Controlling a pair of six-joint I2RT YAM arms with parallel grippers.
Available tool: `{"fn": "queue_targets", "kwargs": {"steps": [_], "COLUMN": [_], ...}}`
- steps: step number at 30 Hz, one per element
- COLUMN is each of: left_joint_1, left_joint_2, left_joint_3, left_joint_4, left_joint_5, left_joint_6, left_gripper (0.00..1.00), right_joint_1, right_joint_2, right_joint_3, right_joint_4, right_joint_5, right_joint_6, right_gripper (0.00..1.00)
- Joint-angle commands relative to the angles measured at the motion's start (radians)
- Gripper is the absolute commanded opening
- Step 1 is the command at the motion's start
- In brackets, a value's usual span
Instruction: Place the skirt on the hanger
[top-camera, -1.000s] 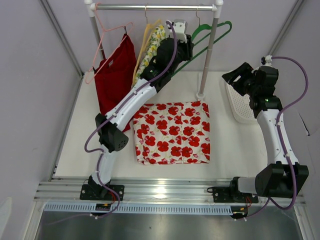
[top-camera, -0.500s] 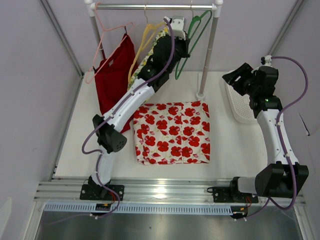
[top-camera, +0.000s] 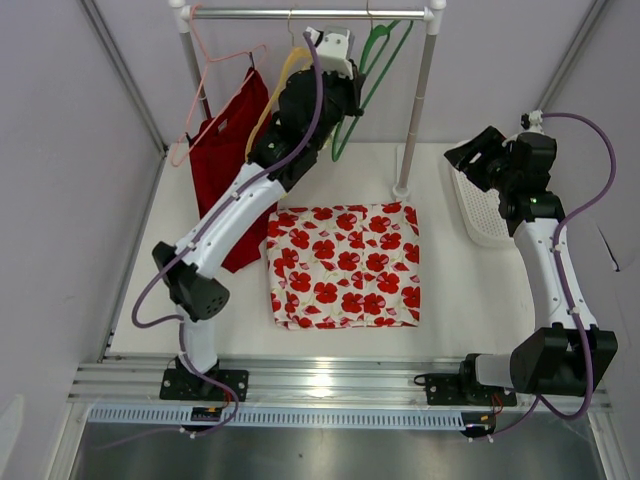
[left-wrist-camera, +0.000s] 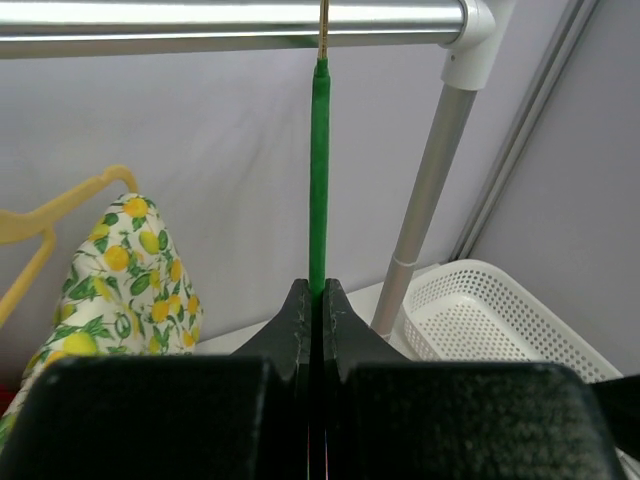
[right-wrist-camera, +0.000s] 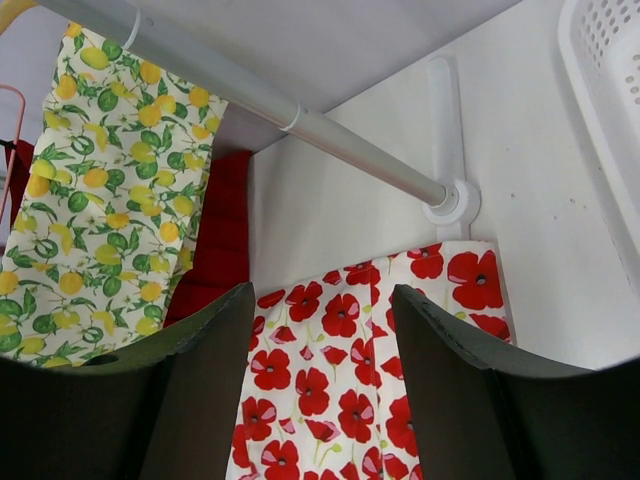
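Note:
The skirt (top-camera: 343, 265), white with red flowers, lies flat on the table in the middle; it also shows in the right wrist view (right-wrist-camera: 355, 390). The green hanger (top-camera: 362, 85) hangs by its hook from the rail (top-camera: 300, 14). My left gripper (top-camera: 345, 95) is raised at the rail and shut on the hanger's wire; in the left wrist view the green wire (left-wrist-camera: 318, 180) rises straight from between the closed jaws of my left gripper (left-wrist-camera: 316, 300) to the rail. My right gripper (top-camera: 470, 150) is open and empty, up at the right, above the table; the skirt shows between its fingers (right-wrist-camera: 200, 370).
A pink hanger (top-camera: 215, 70) with a red garment (top-camera: 228, 150) and a yellow hanger (top-camera: 285, 75) with a lemon-print garment (left-wrist-camera: 120, 270) hang on the rail's left part. The rail's right post (top-camera: 418, 100) stands behind the skirt. A white basket (top-camera: 480, 215) sits at the right.
My left gripper has moved left and up along the rail with the green hanger, which now hangs more upright. The right arm and the skirt have not moved.

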Motion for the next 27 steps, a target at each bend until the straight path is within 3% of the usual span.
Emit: {"fn": "queue_targets", "kwargs": {"steps": [1,9,19,24,27], "left_joint_1": [0.008,0.014,0.020,0.043,0.080], "left_joint_2": [-0.139,-0.252,-0.671,-0.843,-0.871], "left_joint_3": [-0.081,-0.204,-0.756,-0.943,-1.064], "left_joint_4": [0.074,-0.002,0.041,-0.014,-0.025], "left_joint_5": [0.034,0.141,0.318,0.525,0.738], "left_joint_6": [0.037,0.051,0.057,0.035,-0.043], "left_gripper": [0.00,0.00,0.00,0.00,0.00], "right_joint_1": [-0.002,-0.001,-0.002,-0.002,-0.001], "right_joint_2": [-0.033,-0.050,-0.120,-0.197,-0.254], "right_joint_3": [0.045,0.044,0.026,0.016,0.000], "right_joint_4": [0.005,-0.019,-0.098,-0.194,-0.280], "right_joint_5": [-0.019,-0.019,-0.027,-0.007,0.002], "right_joint_6": [-0.019,-0.031,-0.046,-0.068,-0.086], "right_gripper": [0.63,0.63,0.63,0.63,0.63]}}
